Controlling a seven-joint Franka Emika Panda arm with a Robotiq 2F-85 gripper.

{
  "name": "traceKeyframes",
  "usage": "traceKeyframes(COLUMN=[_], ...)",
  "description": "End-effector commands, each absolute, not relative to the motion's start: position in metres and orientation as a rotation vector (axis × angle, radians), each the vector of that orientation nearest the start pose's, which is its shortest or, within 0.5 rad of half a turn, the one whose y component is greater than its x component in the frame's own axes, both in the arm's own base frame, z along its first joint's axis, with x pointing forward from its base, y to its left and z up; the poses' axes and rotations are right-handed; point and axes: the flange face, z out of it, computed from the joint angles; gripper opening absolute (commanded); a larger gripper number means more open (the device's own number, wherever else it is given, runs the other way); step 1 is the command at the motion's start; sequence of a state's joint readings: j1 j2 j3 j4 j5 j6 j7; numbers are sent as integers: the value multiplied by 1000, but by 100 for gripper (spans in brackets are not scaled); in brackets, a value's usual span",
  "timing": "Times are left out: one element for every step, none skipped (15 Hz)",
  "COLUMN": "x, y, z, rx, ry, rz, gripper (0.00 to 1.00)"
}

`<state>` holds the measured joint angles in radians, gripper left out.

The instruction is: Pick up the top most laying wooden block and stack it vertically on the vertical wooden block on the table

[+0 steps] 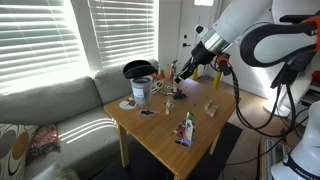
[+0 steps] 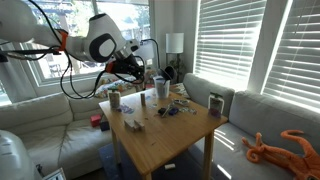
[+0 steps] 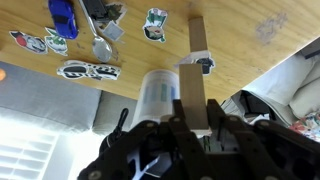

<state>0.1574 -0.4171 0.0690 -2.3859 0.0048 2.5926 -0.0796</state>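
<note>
- Currently the gripper [image 3: 197, 108] fills the lower edge of the wrist view, its fingers clamped on a pale wooden block [image 3: 193, 88] (long axis running away from the camera).
- Just beside that block, to its left in the picture, stands a white cup [image 3: 158, 95].
- Beyond the held block, a darker wooden block [image 3: 198, 38] rests on the table [image 3: 250, 40]; it appears upright, though the steep angle leaves this uncertain.
- Farther on lie stickers [image 3: 88, 70], a spoon [image 3: 100, 42] and a blue toy [image 3: 62, 14].
- In both exterior views the gripper [image 1: 178, 72] [image 2: 140, 68] hangs above the table, near the white cup.
</note>
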Motion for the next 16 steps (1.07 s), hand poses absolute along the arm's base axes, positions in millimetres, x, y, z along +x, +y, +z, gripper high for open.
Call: traceKeyframes(x=[452, 451, 451, 450, 450, 449, 448, 448, 447, 447, 447, 447, 448, 448, 449, 450], y=[125, 129, 132, 134, 137, 138, 139, 139, 138, 136, 134, 132, 127, 124, 121, 121], z=[539, 538, 536, 534, 531, 527, 525, 525, 524, 523, 523, 523, 522, 520, 518, 520], rx=[-2893, -2884, -2878, -2871, -2860, -2867, -2878, -2890, -2894, -2895, -2882, -2874, -2874, -2873, -2872, -2865], ry=[-494, -507, -519, -520, -512, -519, -523, -516, -516, -520, -539, -546, -552, -564, -557, -544], rz=[-1039, -1083, -1114, -1131, -1136, -1120, -1096, -1060, -1056, -1057, -1058, -1055, -1054, -1035, -1021, -1014], gripper=[7, 7, 7, 7, 7, 7, 7, 7, 7, 7, 7, 7, 7, 7, 7, 7])
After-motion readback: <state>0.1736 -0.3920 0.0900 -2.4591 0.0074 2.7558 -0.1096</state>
